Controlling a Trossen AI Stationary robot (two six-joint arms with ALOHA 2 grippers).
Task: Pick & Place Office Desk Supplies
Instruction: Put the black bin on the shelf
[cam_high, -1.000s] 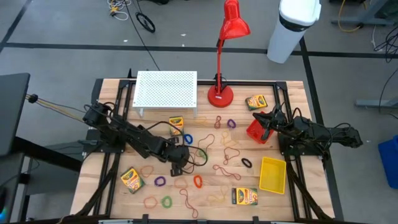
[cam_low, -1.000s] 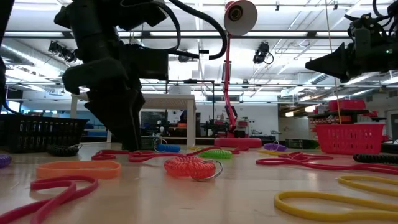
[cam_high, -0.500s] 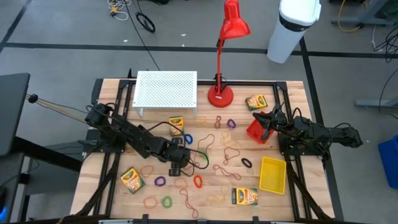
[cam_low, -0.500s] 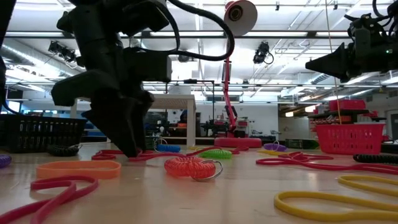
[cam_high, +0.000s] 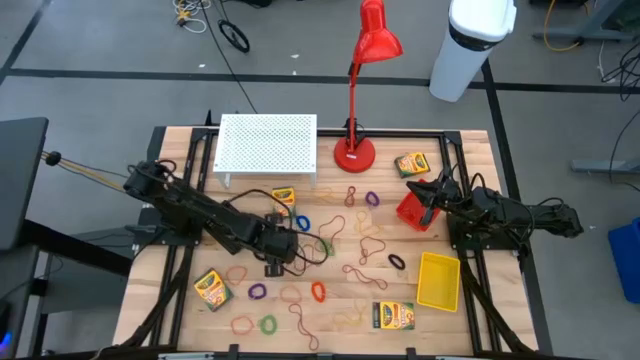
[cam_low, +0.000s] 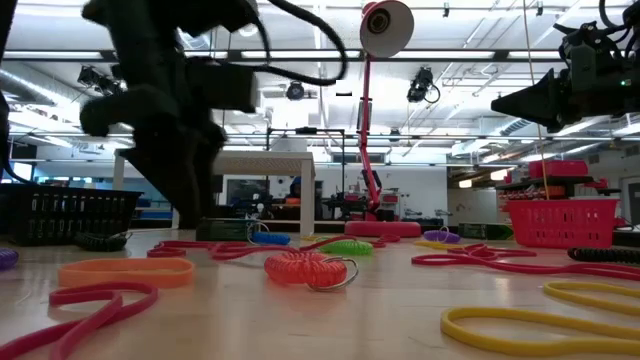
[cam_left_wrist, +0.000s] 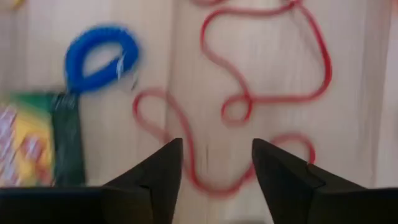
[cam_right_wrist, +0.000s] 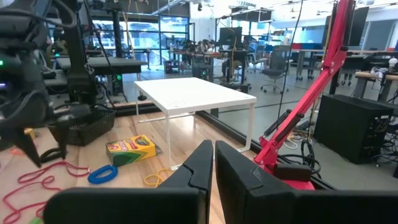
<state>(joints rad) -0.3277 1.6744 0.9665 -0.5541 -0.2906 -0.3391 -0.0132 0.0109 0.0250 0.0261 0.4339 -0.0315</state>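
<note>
Table (cam_high: 470, 150): a wooden slatted top seen from above, carrying every item below.
White perforated rack (cam_high: 266, 144): stood at the far side of the table, left of the lamp.
Red desk lamp (cam_high: 358, 100): upright, its round base just beside the rack's right end.
Left arm: reached from the table's left edge toward the middle.
Right arm: waited at the table's right side, near the red basket.
Yellow bin (cam_high: 438, 279): lay on the table's right part, nearer the front edge than the red basket.
Red basket (cam_high: 412, 210): sat directly in front of the right gripper.
Left gripper (cam_high: 277, 257): hovered over the table's middle with its fingers (cam_left_wrist: 155, 180) parted and nothing between them; in the wrist view a red rubber-band loop (cam_left_wrist: 264, 68) lay on the wood beneath.
Right gripper (cam_high: 428, 196): fingers (cam_right_wrist: 199, 165) pressed together, empty.
Crayon boxes: one (cam_high: 284, 198) just in front of the rack, one (cam_high: 411, 163) right of the lamp base, one (cam_high: 211, 288) at front left, one (cam_high: 393, 315) at front right beside the yellow bin.
Blue coil band (cam_left_wrist: 96, 53): lay near the crayon box in front of the rack.
Rubber-band loops (cam_high: 318, 292): scattered across the middle and front of the table, apart from both containers.
</note>
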